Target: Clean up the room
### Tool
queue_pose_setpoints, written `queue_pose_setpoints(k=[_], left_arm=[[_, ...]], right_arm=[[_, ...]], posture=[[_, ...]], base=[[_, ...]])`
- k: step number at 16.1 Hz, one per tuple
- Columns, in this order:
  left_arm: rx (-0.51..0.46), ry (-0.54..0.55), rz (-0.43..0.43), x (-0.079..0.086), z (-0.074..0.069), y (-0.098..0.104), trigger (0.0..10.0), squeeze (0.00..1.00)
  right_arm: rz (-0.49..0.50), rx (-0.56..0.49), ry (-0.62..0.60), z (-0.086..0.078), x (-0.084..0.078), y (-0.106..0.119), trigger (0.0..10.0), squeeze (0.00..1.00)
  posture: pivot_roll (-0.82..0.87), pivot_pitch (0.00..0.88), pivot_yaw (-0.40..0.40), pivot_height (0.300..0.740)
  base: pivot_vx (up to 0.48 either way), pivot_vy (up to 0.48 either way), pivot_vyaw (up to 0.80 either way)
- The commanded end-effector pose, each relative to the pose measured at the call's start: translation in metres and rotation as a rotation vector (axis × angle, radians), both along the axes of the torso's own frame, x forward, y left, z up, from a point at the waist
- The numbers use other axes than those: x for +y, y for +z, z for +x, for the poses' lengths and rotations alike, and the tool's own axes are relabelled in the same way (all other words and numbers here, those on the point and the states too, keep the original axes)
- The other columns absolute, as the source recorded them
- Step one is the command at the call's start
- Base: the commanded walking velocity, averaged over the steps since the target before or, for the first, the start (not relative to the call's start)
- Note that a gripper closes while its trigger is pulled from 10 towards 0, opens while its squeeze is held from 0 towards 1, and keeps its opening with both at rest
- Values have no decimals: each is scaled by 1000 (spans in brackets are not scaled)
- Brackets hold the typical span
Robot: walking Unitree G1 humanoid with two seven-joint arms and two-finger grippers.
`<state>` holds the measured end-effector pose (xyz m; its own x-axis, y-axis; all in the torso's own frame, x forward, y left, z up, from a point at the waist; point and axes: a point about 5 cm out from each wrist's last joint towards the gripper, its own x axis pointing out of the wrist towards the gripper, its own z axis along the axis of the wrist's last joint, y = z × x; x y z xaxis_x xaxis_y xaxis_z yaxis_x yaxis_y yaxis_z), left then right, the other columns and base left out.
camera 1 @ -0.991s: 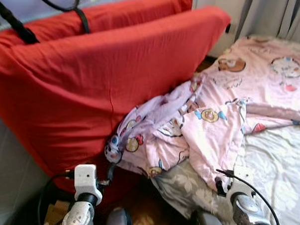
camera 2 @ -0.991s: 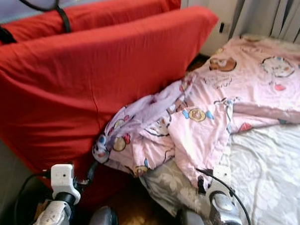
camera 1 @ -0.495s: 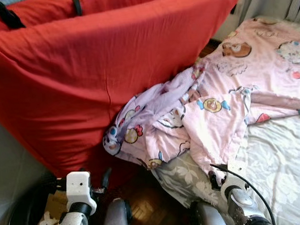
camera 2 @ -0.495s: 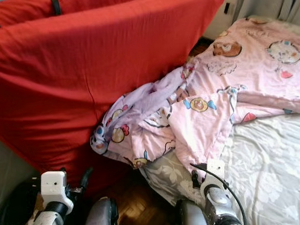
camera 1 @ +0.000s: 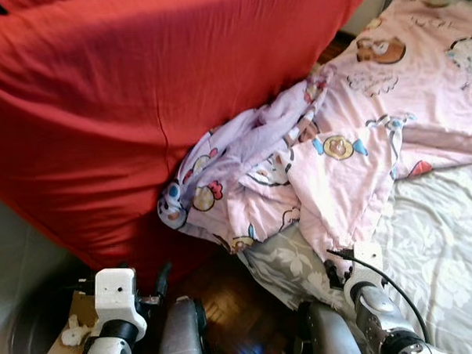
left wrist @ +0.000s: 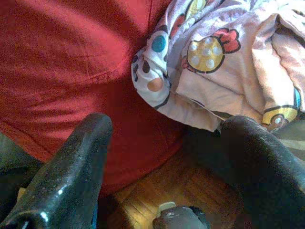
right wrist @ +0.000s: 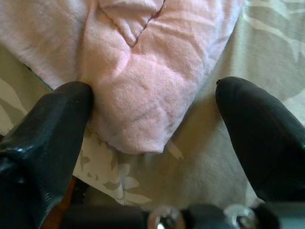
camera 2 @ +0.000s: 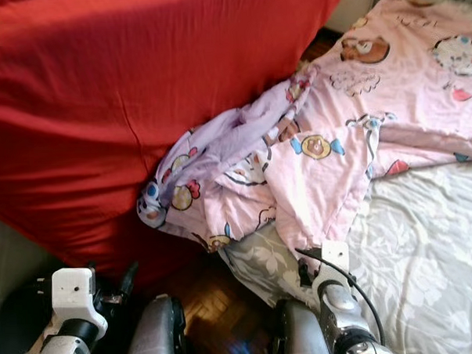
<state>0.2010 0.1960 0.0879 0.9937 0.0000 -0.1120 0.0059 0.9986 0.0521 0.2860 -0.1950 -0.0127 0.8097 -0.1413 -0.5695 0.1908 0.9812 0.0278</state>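
The pink cartoon-print blanket (camera 1: 352, 133) lies rumpled across the bed, one corner bunched and spilling over the bed's near edge down against the big red cushion (camera 1: 139, 111) that leans up beside it. A lilac, dotted fold of the blanket (left wrist: 190, 62) hangs lowest, touching the red fabric just above the wood floor (camera 1: 226, 303). Under the blanket the bed wears a grey floral sheet (camera 1: 443, 246), bare on my right.

My right gripper (right wrist: 152, 119) sits low at the bed's edge, its fingers (right wrist: 47, 129) spread wide, with a hanging tip of the pink blanket lying between them over the grey sheet; one finger seems to brush the cloth, but nothing is pinched. My left gripper (left wrist: 167, 157) hangs low near the foot of the red cushion, its fingers (left wrist: 71, 162) likewise apart and empty, looking up at the dotted fold.

I judge the step in hand to be taking hold of the blanket so it can be pulled straight on the bed; no grasp has been made, so the tidying looks barely begun. The next move, as I see it, calls for easing my right fingers forward around that pink tip and closing firmly on the cloth alone, not on the sheet under it, then lifting the hanging part back onto the bed. The soft fabric could slip out if I catch too little.
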Motion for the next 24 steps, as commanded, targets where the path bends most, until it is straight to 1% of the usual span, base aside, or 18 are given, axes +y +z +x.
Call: queue_pose_setpoints(k=[1, 2, 3, 7, 13, 16, 21, 23, 24], left_arm=[[21, 1, -10, 0, -4, -1, 10000, 0], [23, 4, -8, 0, -6, 2, 10000, 0], [28, 7, -8, 0, -7, 4, 10000, 0], [43, 15, -13, -2, -8, 3, 10000, 0], [45, 16, -13, -3, -5, 1, 10000, 0], [48, 21, -10, -1, 0, -3, 10000, 0], [77, 26, -7, 2, 10, -21, 10000, 0], [98, 33, -11, 3, 15, -32, 10000, 0], [101, 34, -12, 4, 17, -33, 10000, 0]], right_arm=[[10, 34, -1, -4, 3, -5, 10000, 0], [16, 18, 7, 0, 6, -1, 0, 0], [18, 8, 21, 3, 8, 1, 0, 0], [28, 3, 39, 5, 14, 2, 0, 0], [25, 14, 46, 3, 14, 0, 0, 0], [26, 11, 46, 4, 14, 0, 0, 0], [34, -17, 41, 5, 14, 2, 0, 0], [36, -16, 34, -1, 10, -2, 0, 0], [37, -15, 31, -2, 8, -3, 0, 0]], posture=[[224, 302, 4, 615], [227, 315, 4, 615], [225, 326, 3, 615], [216, 329, -5, 615], [207, 301, -16, 615], [200, 267, -18, 615], [168, 170, -23, 615], [152, 123, -24, 615], [152, 123, -24, 615]], base=[[0, 0, 0], [0, 0, 0], [0, 0, 0], [0, 0, 0], [0, 0, 0], [0, 0, 0], [0, 0, 0], [0, 0, 0], [0, 0, 0]])
